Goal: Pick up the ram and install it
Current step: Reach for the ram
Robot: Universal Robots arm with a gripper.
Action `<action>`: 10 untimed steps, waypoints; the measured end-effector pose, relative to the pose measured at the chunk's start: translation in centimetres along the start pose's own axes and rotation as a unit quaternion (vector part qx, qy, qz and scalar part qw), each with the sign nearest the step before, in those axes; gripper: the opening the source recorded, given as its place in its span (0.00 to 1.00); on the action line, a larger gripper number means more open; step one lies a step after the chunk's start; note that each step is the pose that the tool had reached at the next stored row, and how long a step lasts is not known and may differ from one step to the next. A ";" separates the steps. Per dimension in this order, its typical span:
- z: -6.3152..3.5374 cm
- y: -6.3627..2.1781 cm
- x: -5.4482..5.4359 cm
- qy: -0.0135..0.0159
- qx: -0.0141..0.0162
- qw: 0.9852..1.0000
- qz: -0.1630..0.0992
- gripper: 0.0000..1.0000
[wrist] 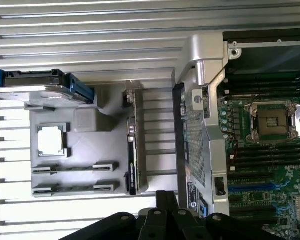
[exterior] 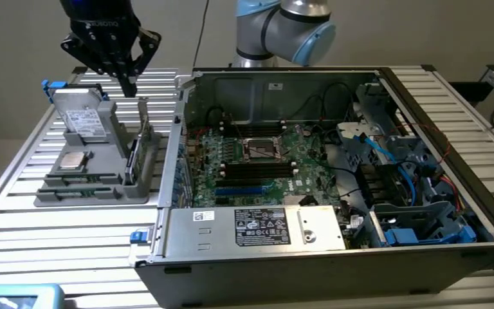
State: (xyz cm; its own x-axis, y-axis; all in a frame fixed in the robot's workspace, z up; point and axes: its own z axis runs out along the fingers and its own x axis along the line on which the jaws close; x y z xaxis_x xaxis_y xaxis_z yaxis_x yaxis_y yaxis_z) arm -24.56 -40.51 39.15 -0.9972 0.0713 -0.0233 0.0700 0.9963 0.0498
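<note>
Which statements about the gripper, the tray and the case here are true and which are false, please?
1. The gripper is shut. True.
2. The gripper is inside the case. False: it hangs above the tray, outside the case.
3. The gripper holds the ram. False: it holds nothing; the ram sits in a tray slot.
4. The processor lies on the tray. True.
5. A panel covers the case. False: the case is open and the motherboard is showing.
</note>
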 end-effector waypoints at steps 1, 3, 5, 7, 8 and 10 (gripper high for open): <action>0.14 -0.11 0.1 0.000 0.000 1.000 0.000 0.11; 0.48 -0.38 0.3 0.000 0.000 1.000 0.000 0.11; 0.83 -0.62 0.5 0.000 0.000 1.000 0.000 0.11; 1.17 -0.79 1.2 0.000 0.000 1.000 0.000 0.11; 1.33 -0.86 1.7 0.000 0.000 1.000 0.000 0.11; 1.60 -0.97 2.6 0.001 0.000 1.000 0.000 0.11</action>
State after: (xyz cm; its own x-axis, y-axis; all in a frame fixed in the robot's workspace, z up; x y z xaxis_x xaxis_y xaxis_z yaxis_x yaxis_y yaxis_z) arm -27.14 -41.22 37.45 -0.9972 0.0711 -0.0222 0.0700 0.9963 0.0495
